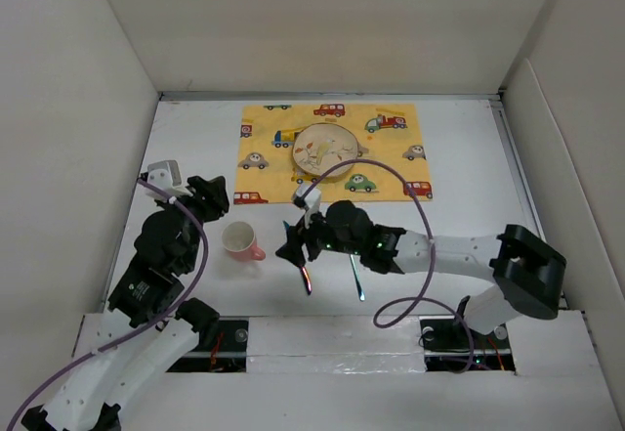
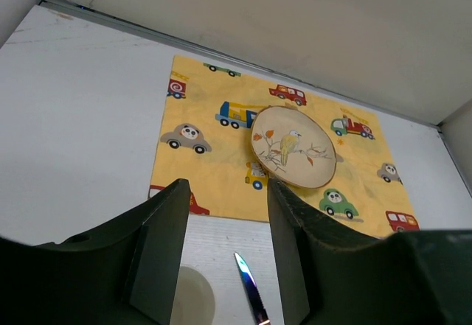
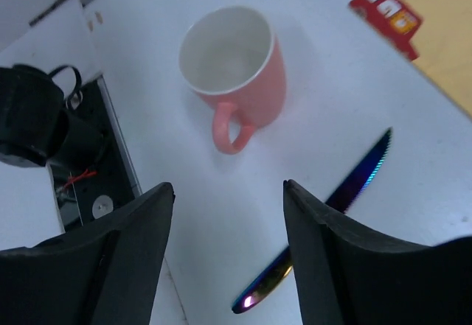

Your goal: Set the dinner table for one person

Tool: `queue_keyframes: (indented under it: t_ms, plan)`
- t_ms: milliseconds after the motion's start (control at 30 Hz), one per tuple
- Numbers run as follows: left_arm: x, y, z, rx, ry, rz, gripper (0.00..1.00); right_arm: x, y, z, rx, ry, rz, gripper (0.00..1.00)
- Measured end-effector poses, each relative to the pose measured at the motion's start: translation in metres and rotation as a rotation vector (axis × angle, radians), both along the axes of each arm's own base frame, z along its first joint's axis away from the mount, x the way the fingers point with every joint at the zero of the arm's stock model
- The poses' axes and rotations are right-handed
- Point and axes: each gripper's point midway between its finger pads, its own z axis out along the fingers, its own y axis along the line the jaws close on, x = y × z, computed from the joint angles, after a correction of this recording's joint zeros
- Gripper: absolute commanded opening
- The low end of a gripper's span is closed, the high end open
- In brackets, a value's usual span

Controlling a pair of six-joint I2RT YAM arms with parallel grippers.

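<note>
The white dinner table [image 1: 469,157] holds a yellow vehicle-print mat [image 1: 391,172] with a bird-painted plate [image 1: 325,150] on it. A pink cup [image 1: 240,241] stands upright in front of the mat's left corner. An iridescent knife [image 1: 304,273] lies right of the cup, and a second dark utensil [image 1: 356,277] lies right of the knife. My right gripper [image 1: 293,242] is open and empty well above the knife; in its wrist view the knife [image 3: 324,214] passes under the right finger [image 3: 332,251], with the cup [image 3: 232,67] beyond. My left gripper [image 1: 210,196] is open and empty, above and left of the cup.
Pale panels wall the table on the left, back and right. In the left wrist view the plate [image 2: 293,147] and mat [image 2: 221,163] lie ahead, with the knife tip [image 2: 251,292] and cup rim [image 2: 188,295] between the fingers. A purple cable [image 1: 410,206] arcs over the right arm.
</note>
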Motion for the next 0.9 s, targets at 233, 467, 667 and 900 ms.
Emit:
queue_keyframes:
  t_ms: [233, 467, 667, 900]
  plan:
    - [0.003, -0.002, -0.004, 0.009, 0.015, 0.001, 0.44, -0.018, 0.042, -0.06, -0.159, 0.016, 0.069, 0.67]
    - [0.003, -0.002, -0.004, 0.01, 0.015, 0.0, 0.44, -0.015, 0.075, -0.068, -0.183, -0.013, 0.054, 0.57]
    - [0.002, -0.002, -0.004, 0.008, 0.013, -0.001, 0.44, 0.003, 0.087, -0.094, -0.233, -0.039, -0.026, 0.01]
    - [-0.001, 0.0, 0.001, -0.003, -0.005, -0.004, 0.44, 0.013, 0.08, -0.085, -0.243, -0.035, -0.121, 0.0]
